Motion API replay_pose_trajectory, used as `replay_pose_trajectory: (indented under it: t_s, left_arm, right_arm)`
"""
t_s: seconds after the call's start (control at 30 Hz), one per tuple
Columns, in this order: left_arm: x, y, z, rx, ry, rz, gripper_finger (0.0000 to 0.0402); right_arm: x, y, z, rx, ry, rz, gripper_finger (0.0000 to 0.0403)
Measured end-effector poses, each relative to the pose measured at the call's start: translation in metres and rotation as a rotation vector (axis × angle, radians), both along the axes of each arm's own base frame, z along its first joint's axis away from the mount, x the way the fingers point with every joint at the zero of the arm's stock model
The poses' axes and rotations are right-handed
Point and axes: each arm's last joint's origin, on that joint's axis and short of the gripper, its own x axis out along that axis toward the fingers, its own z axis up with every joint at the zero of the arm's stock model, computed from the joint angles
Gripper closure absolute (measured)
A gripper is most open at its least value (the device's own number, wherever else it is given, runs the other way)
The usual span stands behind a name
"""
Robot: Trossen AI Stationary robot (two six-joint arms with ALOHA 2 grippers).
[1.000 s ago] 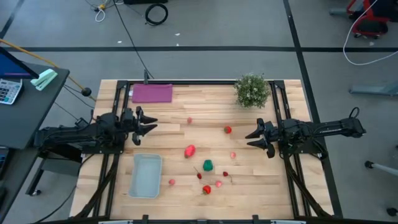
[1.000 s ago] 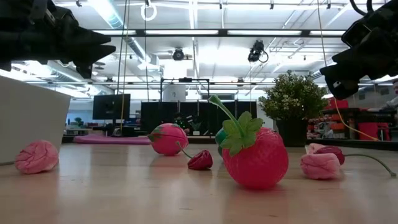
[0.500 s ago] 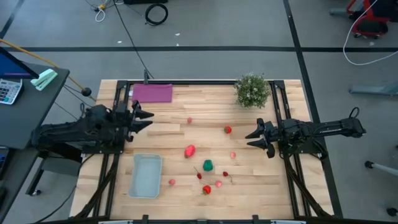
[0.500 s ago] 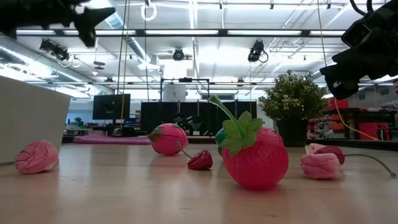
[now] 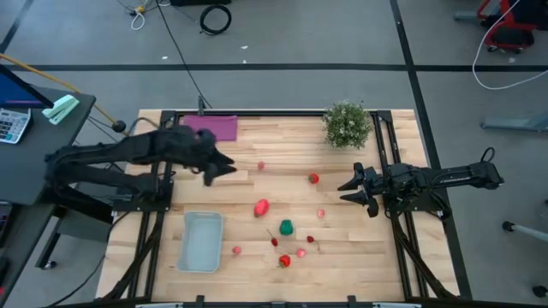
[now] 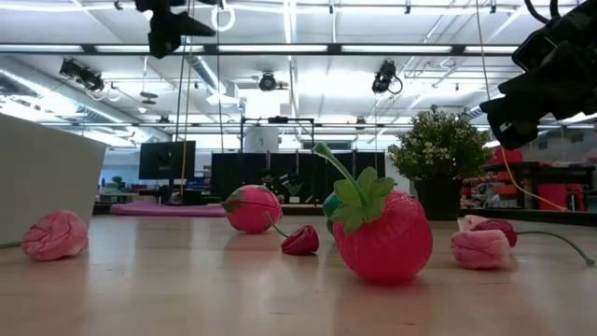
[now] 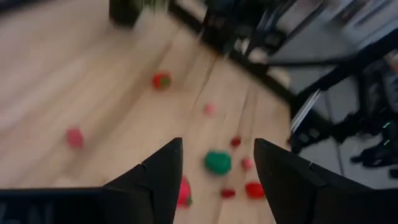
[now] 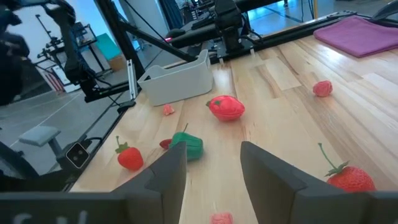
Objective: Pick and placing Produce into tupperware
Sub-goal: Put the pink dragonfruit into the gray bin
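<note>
The produce lies scattered on the wooden table: a red pepper-like piece (image 5: 261, 206), a green piece (image 5: 286, 227), a strawberry (image 5: 284, 260), a small red piece (image 5: 314, 178), and small pink pieces and cherries around them. The translucent tupperware (image 5: 199, 241) rests flat near the front left and holds nothing. My left gripper (image 5: 218, 167) is open and empty, raised high above the table left of the produce; its wrist view (image 7: 217, 143) looks down on the green piece (image 7: 217, 162). My right gripper (image 5: 351, 186) is open and empty, right of the produce; it also shows in the right wrist view (image 8: 212, 152).
A bushy potted plant (image 5: 347, 125) stands at the far right. A purple sheet (image 5: 210, 128) lies at the far left. Black frame rails run along the table's left and right sides. Bare wood lies between the tupperware and the produce.
My left gripper has risen well above the table and reached out toward the table's right, from beside the left rail to over the wood near the small pink piece. My right arm has kept still. The produce has not moved.
</note>
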Motion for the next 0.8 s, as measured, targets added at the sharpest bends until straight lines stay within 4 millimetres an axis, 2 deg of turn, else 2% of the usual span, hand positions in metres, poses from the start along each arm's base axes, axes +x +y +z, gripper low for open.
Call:
replay_pose_trajectory:
  t_s: [0.17, 0.43, 0.63, 0.8]
  left_arm:
    - [0.040, -0.009, -0.015, -0.086, 0.244, -0.012, 0.0201]
    - [0.098, -0.021, -0.063, -0.122, 0.482, -0.029, 0.0204]
    - [0.119, -0.028, -0.103, -0.121, 0.622, -0.045, 0.0198]
    - [0.128, -0.035, -0.123, -0.126, 0.681, -0.073, 0.0196]
  right_arm:
    - [0.000, 0.000, 0.000, 0.000, 0.000, 0.001, 0.0243]
    - [0.000, 0.000, -0.001, 0.000, 0.006, 0.000, 0.0243]
    - [0.000, 0.000, -0.001, 0.000, 0.006, 0.000, 0.0243]
    - [0.000, 0.000, -0.001, 0.000, 0.006, 0.000, 0.0243]
